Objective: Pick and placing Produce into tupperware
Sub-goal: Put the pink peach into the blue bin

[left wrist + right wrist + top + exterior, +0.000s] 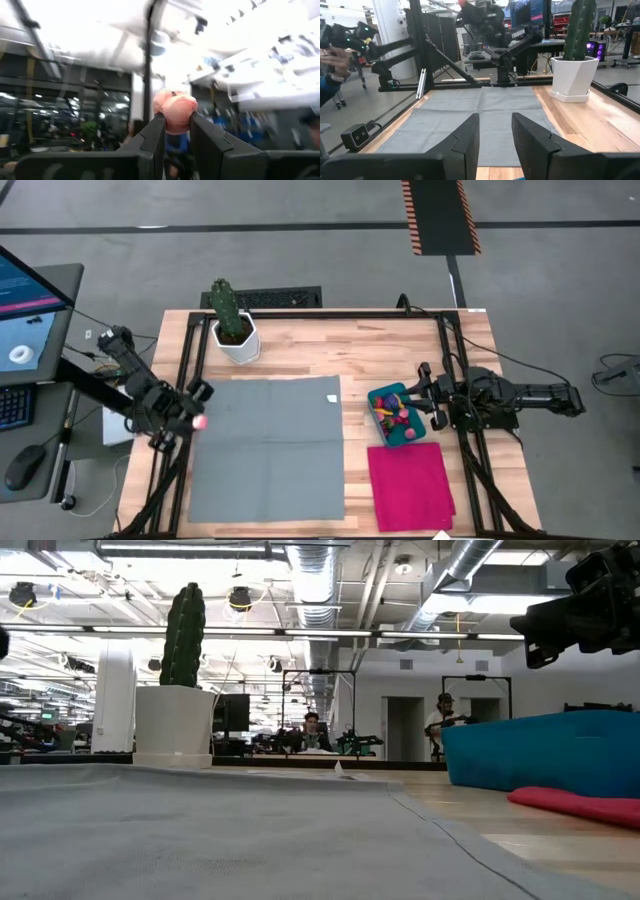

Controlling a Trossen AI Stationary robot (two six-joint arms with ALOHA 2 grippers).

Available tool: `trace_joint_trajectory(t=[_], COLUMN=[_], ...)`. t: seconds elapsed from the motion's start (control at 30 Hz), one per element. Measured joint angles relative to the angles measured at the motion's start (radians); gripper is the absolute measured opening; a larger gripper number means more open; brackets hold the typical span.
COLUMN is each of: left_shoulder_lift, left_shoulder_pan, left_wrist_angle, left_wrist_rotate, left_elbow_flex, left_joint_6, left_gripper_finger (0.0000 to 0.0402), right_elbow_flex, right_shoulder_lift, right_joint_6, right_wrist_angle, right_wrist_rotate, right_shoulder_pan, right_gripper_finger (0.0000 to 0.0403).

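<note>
Left gripper [174,131]: pinching a pink toy [174,111] between its fingertips, the piece sitting right at the tips and bulging above them. In the high view the toy [199,422] is glowing pink at the left edge of the grey mat [266,448], lifted off the surface as far as I can judge.
Right gripper [495,131]: fingers standing a little apart with nothing between them, hanging above the tub's right side and facing across the table.
Tub [396,415]: teal, sitting on bare wood right of the mat, its near end touching the magenta cloth [410,485]. Several small pieces of produce [394,415] are already lying in it, red, yellow and pink.
Distance: toy and tub are well apart, the whole mat lying between them.
Handling, my reading: the toy is looking light and rounded, probably smooth plastic or soft rubber, not fragile. A grip this near the tips is leaving little margin; it could be rolling or squirting out during a quick swing.
Where to hold: across the widest middle, seated deeper between the fingers.
Tub handling: light and thin-walled, likely sliding if bumped; releasing from just over the opening is looking safest.
Cactus [227,308]: standing in its white pot [238,344] at the far edge, clear of the path.
</note>
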Motion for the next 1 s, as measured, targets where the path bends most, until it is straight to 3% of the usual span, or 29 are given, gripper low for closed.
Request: trace_joint_trajectory(t=[0.13, 0.33, 0.5, 0.57, 1.0], left_shoulder_lift=[-0.067, -0.085, -0.085, -0.084, -0.072], left_shoulder_pan=[0.031, 0.058, 0.121, 0.164, 0.489], left_wrist_angle=[0.105, 0.096, 0.072, 0.016, -0.372], left_wrist_rotate=[-0.054, -0.103, -0.270, -0.336, -0.331], left_elbow_flex=[-0.052, -0.051, -0.051, -0.051, -0.051], left_joint_6=[-0.035, 0.038, 0.051, 0.006, -0.435], left_gripper_finger=[0.0068, 0.0068, 0.0068, 0.0068, 0.0068], right_elbow_flex=[0.000, 0.000, 0.000, 0.000, 0.000], right_shoulder_lift=[0.000, 0.000, 0.000, 0.000, 0.000], right_joint_6=[0.000, 0.000, 0.000, 0.000, 0.000], right_wrist_angle=[0.000, 0.000, 0.000, 0.000, 0.000], right_wrist_rotate=[0.000, 0.000, 0.000, 0.000, 0.000], right_shoulder_pan=[0.000, 0.000, 0.000, 0.000, 0.000], right_gripper_finger=[0.0139, 0.0137, 0.0139, 0.0138, 0.0137])
